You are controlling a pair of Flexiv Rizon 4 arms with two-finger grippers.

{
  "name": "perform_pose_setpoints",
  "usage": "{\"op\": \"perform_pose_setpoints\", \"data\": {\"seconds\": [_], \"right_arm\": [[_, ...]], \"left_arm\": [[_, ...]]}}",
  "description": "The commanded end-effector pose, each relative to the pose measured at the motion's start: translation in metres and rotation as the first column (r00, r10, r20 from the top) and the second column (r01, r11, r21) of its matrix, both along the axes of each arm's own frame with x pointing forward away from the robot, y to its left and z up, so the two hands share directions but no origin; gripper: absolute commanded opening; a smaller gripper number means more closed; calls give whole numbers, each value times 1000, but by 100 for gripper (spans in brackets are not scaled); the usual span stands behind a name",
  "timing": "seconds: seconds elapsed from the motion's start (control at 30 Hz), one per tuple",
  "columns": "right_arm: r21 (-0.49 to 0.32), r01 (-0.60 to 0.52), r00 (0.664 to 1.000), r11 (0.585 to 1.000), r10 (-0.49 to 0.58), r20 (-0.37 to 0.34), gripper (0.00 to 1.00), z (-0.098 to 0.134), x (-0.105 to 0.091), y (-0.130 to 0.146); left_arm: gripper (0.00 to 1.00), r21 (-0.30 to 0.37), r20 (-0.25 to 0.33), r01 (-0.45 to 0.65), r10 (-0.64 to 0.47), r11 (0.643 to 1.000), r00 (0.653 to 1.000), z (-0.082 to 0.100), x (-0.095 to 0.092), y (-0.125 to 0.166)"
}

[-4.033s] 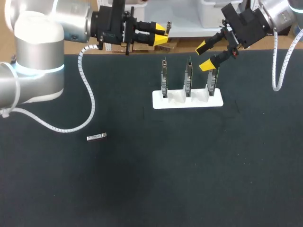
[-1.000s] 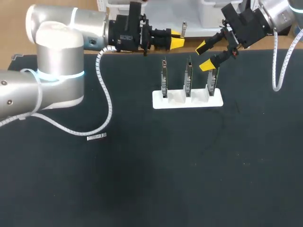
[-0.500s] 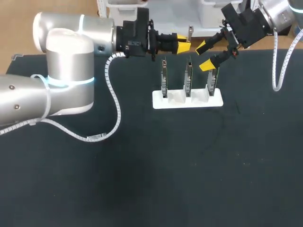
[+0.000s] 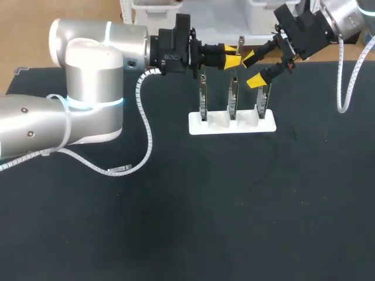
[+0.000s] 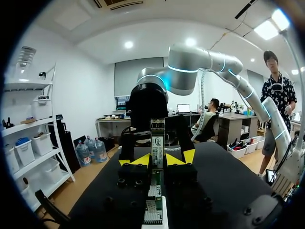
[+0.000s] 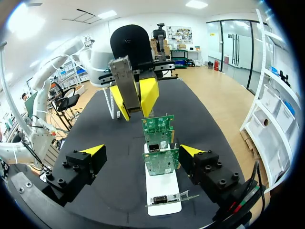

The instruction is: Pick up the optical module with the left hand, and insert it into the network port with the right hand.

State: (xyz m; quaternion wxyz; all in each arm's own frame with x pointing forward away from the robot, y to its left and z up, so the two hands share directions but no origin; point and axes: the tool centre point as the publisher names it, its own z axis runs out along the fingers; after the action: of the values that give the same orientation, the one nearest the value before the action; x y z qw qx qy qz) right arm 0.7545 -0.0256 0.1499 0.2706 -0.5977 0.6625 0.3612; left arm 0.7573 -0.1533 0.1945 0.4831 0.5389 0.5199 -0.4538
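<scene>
Swung right along the far edge of the desk (image 4: 234, 222), left jaws clamped on the upright optical module (image 4: 240, 44), just beside the wide-apart, empty right jaws above the white card rack (image 4: 232, 123); pickup seemingly done, handover and insertion into the network port (image 6: 153, 148) left to do.

Upright network cards (image 4: 233, 96) and right fingers (image 4: 256, 80) near left fingers (image 4: 229, 49)
</scene>
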Motion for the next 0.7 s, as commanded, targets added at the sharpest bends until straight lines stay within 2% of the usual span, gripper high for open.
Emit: {"op": "perform_pose_setpoints", "data": {"seconds": [0.03,0.53,0.7], "right_arm": [[-1,3,1000,1000,-3,1,100,0,-1,0],[-1,3,1000,1000,-3,1,100,0,-1,0],[-1,3,1000,1000,-3,1,100,0,-1,0]], "left_arm": [[0,-6,-4,11,-11,1000,1000,-5,5,-3],[0,-17,-17,2,-3,1000,1000,-14,-1,-3],[0,-45,-27,16,-17,999,999,-22,-1,-12]]}}
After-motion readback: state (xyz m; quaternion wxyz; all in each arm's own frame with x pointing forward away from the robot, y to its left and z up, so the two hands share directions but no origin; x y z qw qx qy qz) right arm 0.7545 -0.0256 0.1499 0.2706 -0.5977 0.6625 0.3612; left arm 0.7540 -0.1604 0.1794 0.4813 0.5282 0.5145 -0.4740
